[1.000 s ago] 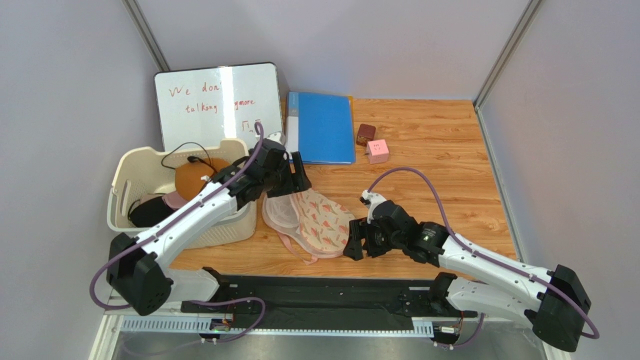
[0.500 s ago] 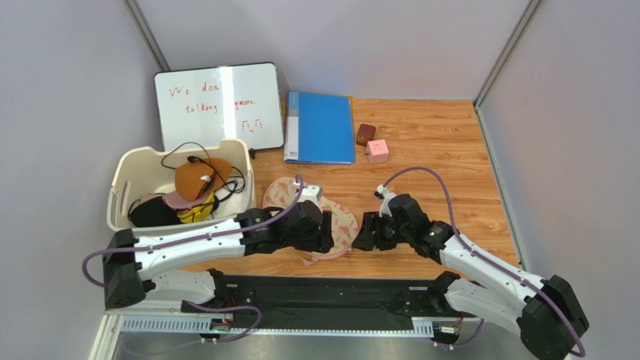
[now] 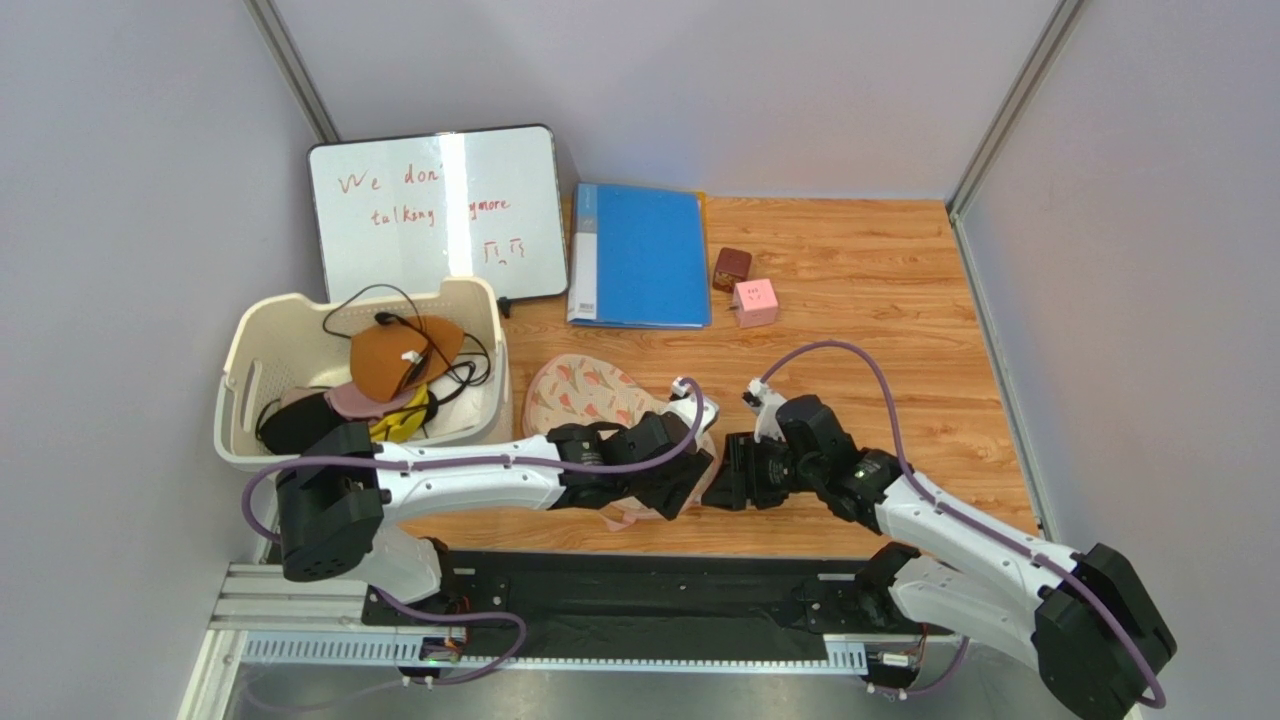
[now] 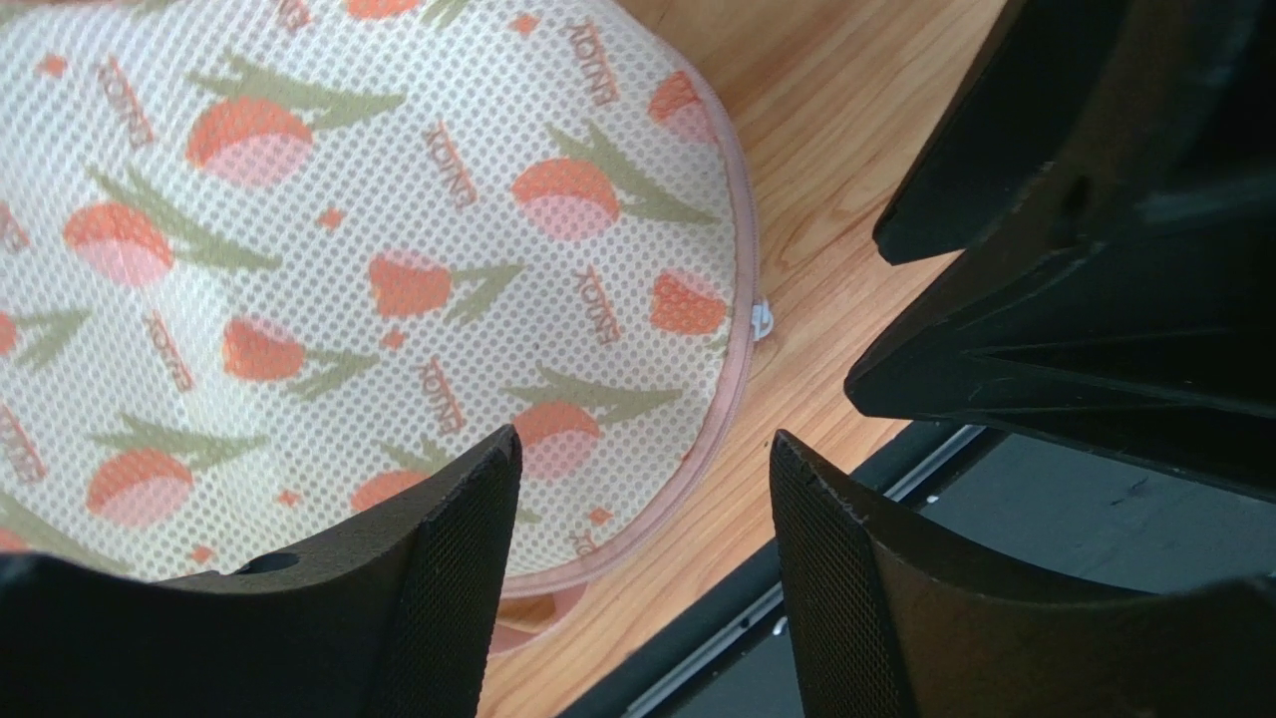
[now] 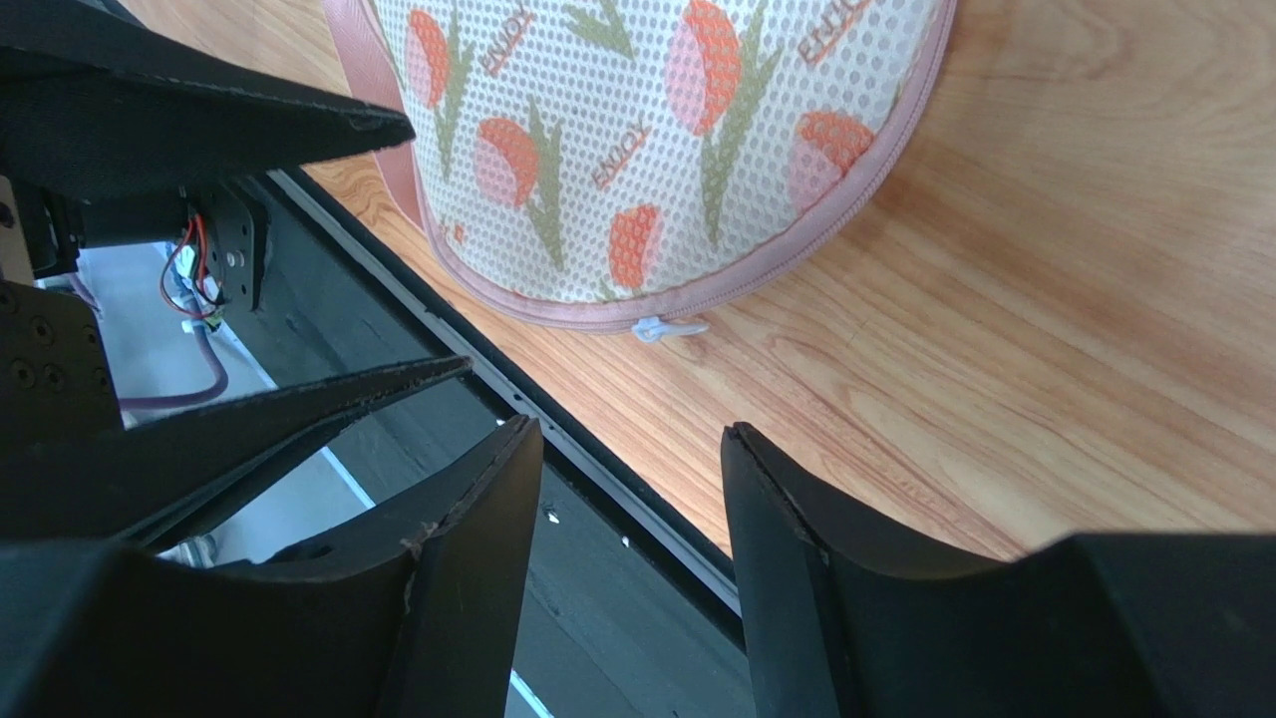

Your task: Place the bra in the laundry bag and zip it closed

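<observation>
The laundry bag (image 3: 579,393) lies flat on the wood table with its printed side up, and its near right end is hidden under my left arm. In the wrist views its pink zip edging runs round the rim, with a small white zip pull (image 4: 761,319) (image 5: 668,326) lying on the wood. My left gripper (image 3: 679,483) (image 4: 644,442) hovers open over the bag's near edge, with nothing between its fingers. My right gripper (image 3: 721,480) (image 5: 629,434) is open just right of it, facing the bag, also holding nothing. An orange-brown item (image 3: 394,357) lies in the basket.
The cream basket (image 3: 248,375) with dark and yellow garments stands at the left. At the back are a whiteboard (image 3: 436,210), a blue folder (image 3: 643,255), a brown box (image 3: 732,267) and a pink box (image 3: 754,300). A black rail (image 3: 631,578) runs along the near edge.
The left arm swung from the bag's far end down to its near right end. The bag, open before with white mesh showing, now lies folded. The right gripper stayed nearly in place, its jaws narrowing.
</observation>
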Robot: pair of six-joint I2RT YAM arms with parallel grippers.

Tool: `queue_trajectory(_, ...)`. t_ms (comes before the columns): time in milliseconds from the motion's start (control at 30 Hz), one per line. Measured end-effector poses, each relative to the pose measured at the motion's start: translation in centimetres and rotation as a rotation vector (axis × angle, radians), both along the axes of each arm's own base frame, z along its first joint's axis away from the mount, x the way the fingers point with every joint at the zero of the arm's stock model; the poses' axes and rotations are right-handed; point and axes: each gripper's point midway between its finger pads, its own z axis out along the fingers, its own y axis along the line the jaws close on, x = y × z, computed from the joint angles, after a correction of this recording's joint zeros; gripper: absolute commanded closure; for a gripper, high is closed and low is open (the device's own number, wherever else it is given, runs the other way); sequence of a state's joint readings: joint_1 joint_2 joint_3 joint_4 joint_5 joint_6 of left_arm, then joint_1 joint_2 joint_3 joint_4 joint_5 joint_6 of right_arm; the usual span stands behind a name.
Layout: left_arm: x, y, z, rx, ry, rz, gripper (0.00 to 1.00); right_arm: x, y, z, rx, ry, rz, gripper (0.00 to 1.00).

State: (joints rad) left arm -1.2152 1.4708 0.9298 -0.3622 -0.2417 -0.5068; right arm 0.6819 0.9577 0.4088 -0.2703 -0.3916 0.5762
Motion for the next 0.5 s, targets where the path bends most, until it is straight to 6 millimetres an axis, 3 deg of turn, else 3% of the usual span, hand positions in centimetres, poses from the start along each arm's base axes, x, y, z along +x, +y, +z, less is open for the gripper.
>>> queue_trajectory(233,0.0,-1.0,-1.4,0.039,-0.038,-0.111,0.36,-0.2,-0.1,-0.4,-0.004,0.012,-0.001,0.5)
queue_trajectory(500,-0.4,-0.3,-4.3,0.097,-0.014,-0.137,0.54,-0.4,-0.2,-0.9,0.0,0.016,-0.004,0.54)
